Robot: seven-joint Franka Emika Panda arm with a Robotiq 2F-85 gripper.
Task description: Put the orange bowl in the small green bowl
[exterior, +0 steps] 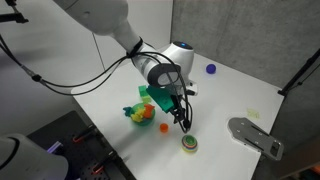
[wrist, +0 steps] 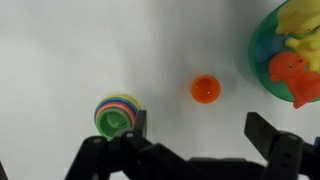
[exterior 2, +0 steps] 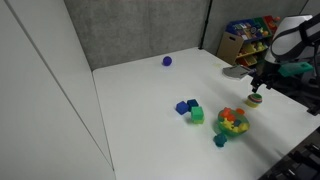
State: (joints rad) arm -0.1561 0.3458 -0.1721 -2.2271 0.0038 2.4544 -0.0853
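Orange bowl (wrist: 205, 89) lies free, ahead of the open, empty gripper (wrist: 196, 125): approach step. Next, likely: descend, grasp, carry right to small green bowl (wrist: 117, 114).

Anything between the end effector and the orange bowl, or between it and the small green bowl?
Nothing visible. In the wrist view only bare table separates the open end effector from the orange bowl, and the orange bowl from the small green bowl. The toy pile sits on the opposite side, off both paths.
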